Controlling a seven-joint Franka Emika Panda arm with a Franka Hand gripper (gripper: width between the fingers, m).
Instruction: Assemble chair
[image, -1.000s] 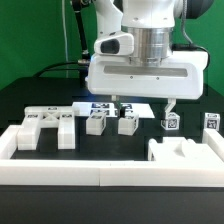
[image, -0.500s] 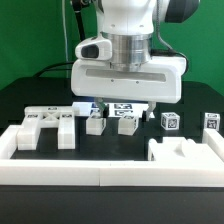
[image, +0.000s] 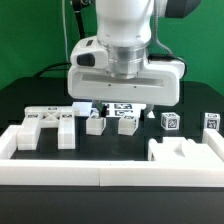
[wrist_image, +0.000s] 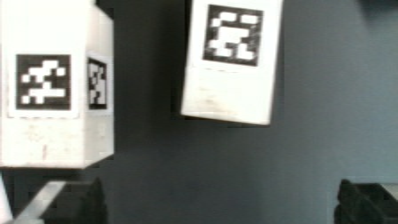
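The chair parts lie loose on the black table: a slotted white piece at the exterior view's left, two small tagged blocks in the middle, two more at the right, and a large block at the front right. My gripper hangs just above and behind the two middle blocks. In the wrist view two tagged white blocks lie ahead of the gripper. Its dark fingertips stand wide apart with nothing between them.
The marker board lies flat behind the middle blocks, under the gripper. Long white border rails run along the front and the left side. A green backdrop stands behind the table.
The gripper has moved toward the exterior view's left, away from the small block at the right, and now hangs over the middle blocks. The parts have not moved.
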